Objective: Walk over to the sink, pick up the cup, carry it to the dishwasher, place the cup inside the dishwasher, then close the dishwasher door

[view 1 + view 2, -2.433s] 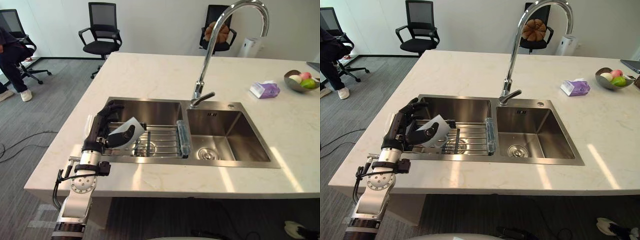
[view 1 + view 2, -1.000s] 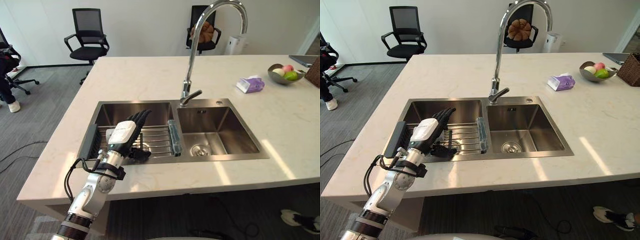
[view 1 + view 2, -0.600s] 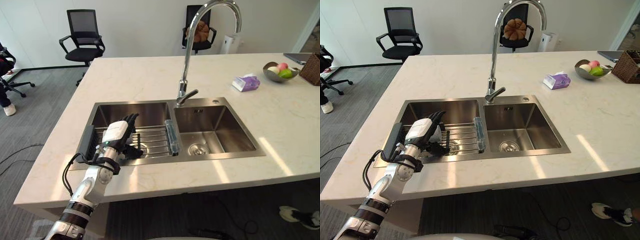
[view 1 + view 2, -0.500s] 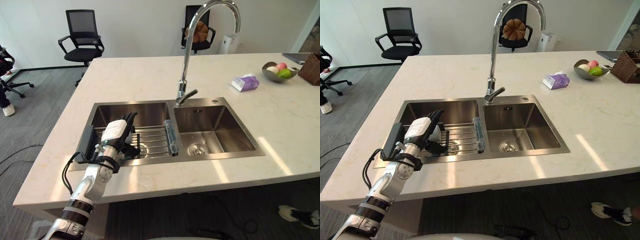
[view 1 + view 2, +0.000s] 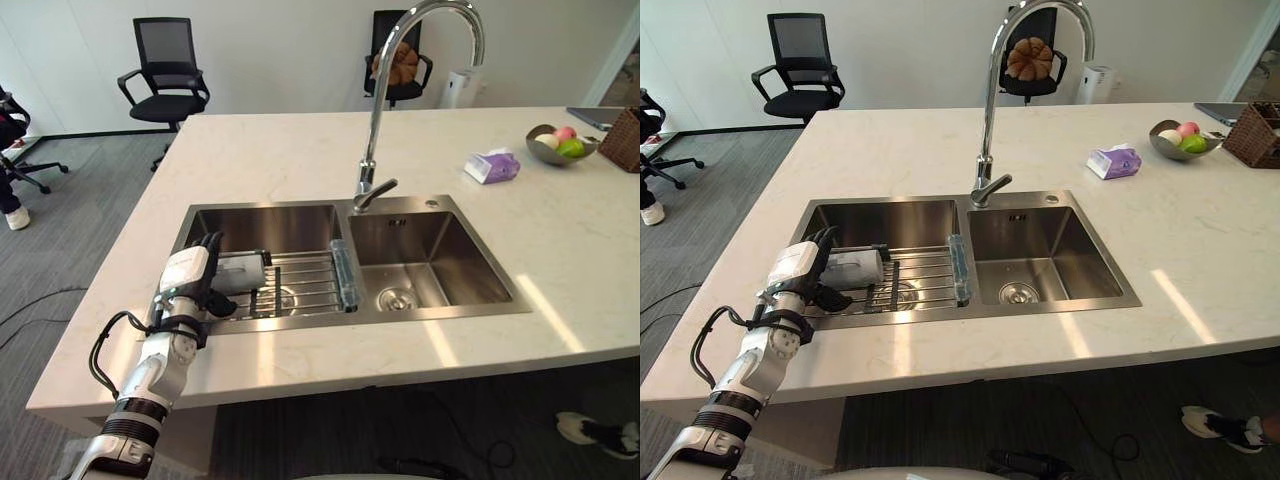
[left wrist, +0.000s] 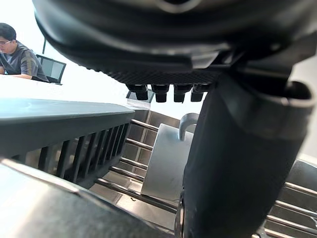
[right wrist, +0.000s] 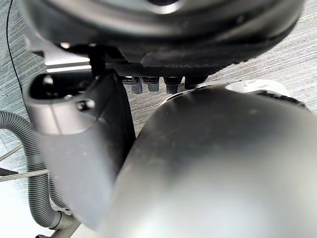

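A pale grey cup [image 5: 240, 272] with a handle lies on its side on the wire rack [image 5: 300, 282] in the left basin of the steel sink [image 5: 330, 322]. My left hand [image 5: 186, 275] is at the sink's left rim, right beside the cup's left end. Its fingers point up and its thumb [image 6: 233, 168] reaches under the cup. In the left wrist view the cup [image 6: 166, 166] lies just past the straight fingers, not gripped. My right hand [image 7: 89, 148] hangs over the carpet floor with relaxed fingers and nothing in it.
A tall curved faucet [image 5: 375, 130] rises behind the divider, where a clear roll [image 5: 342, 273] lies. On the counter's far right are a tissue pack [image 5: 491, 166], a fruit bowl [image 5: 555, 145] and a basket [image 5: 628, 140]. Office chairs [image 5: 165, 70] and a seated person [image 5: 8, 150] are beyond.
My left hand has moved left, off the top of the cup, to the sink's left rim. The cup now shows uncovered on the rack.
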